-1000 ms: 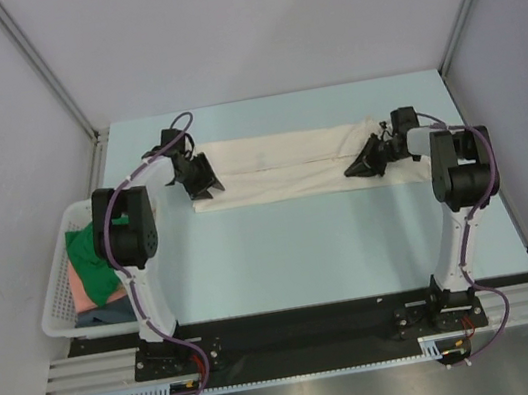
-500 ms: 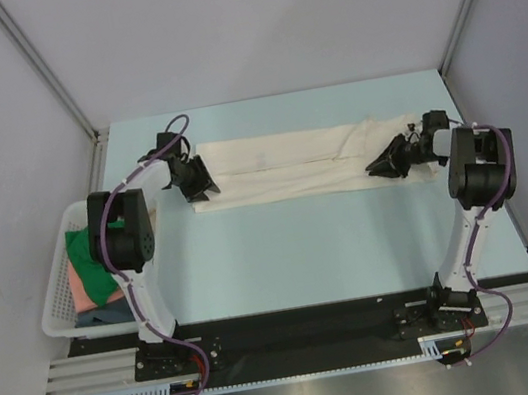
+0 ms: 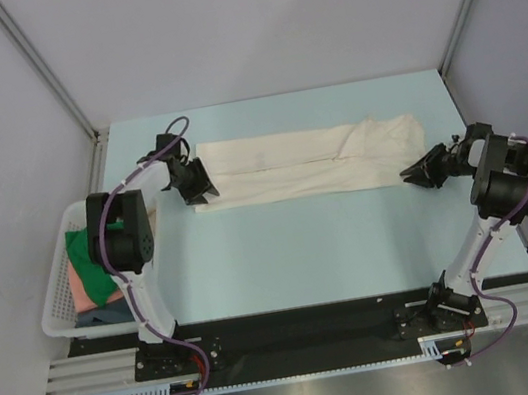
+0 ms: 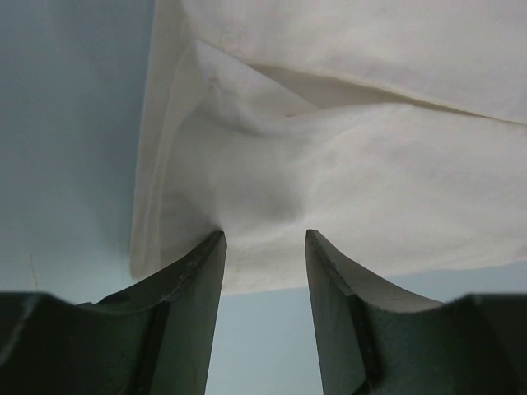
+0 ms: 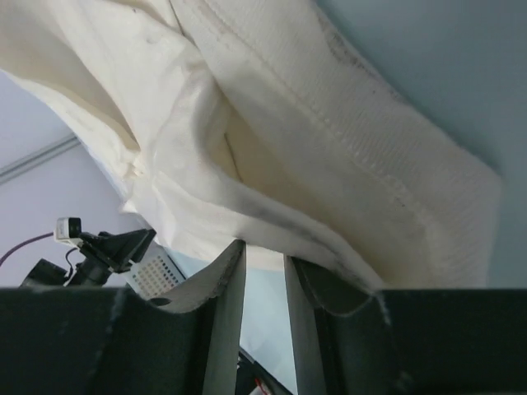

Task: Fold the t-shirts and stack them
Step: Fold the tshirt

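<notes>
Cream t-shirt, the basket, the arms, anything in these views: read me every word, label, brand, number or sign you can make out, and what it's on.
None: no word, label, brand, number or sign can be read in any view. The cream t-shirt shows only plain cloth, seams and stitching. The white basket bears no visible marking.
</notes>
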Robot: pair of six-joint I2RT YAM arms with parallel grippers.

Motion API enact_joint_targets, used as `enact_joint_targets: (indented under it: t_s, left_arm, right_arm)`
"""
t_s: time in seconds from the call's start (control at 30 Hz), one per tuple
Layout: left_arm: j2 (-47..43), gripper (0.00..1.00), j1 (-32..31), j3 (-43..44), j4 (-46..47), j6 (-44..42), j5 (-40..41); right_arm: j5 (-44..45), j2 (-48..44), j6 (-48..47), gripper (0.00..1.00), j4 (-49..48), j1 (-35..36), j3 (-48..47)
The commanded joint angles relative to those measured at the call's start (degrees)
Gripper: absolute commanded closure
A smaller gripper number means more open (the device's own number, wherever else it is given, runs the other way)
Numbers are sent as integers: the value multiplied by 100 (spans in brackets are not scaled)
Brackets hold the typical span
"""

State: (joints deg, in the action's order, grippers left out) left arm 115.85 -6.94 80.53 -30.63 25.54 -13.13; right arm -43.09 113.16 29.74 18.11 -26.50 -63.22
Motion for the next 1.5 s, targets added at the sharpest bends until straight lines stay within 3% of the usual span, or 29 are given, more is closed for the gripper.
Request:
enact_joint_targets:
  t_s: [0.0, 0.07, 0.2, 0.33, 0.43, 0.5, 0.67, 0.97, 1.17, 1.3, 1.47]
  left_arm:
    - [323, 50, 131, 85, -91, -136, 108]
    - [350, 50, 149, 147, -162, -198, 135]
    - [87, 50, 123, 33, -92, -181, 196]
    - [-238, 50, -35, 76, -153, -260, 240]
    - [-432, 49, -193, 147, -215, -295, 205]
    - [-563, 50, -255, 173, -233, -278, 100]
    - [-809, 50, -361, 33, -215, -199, -164]
    - [-1337, 49, -370, -450, -241, -251, -243]
    - [-1372, 49, -361, -547, -136, -181, -340]
    - [-1337, 49, -361, -460, -101, -172, -340]
    - [-1328, 49, -361, -415, -101, -181, -366]
  right_arm:
    - [565, 224, -258, 67, -62, -267, 152]
    - [547, 22, -267, 66, 104, -347, 126]
    - [512, -575, -65, 53, 429, -330, 13]
    - [837, -700, -214, 41, 764, 214, -741]
    - [908, -559, -74, 27, 326, 688, -1225]
    - [768, -227, 23, 24, -94, 909, -1507]
    - [697, 794, -328, 23, 18, 1533, -3131]
    - [609, 1919, -627, 25, 368, 1771, -4514]
    - [442, 2025, -548, 31, 289, 1947, -4427]
    - [380, 1877, -372, 44, 97, 2000, -4076]
    - [398, 1762, -381, 43, 61, 2017, -3706]
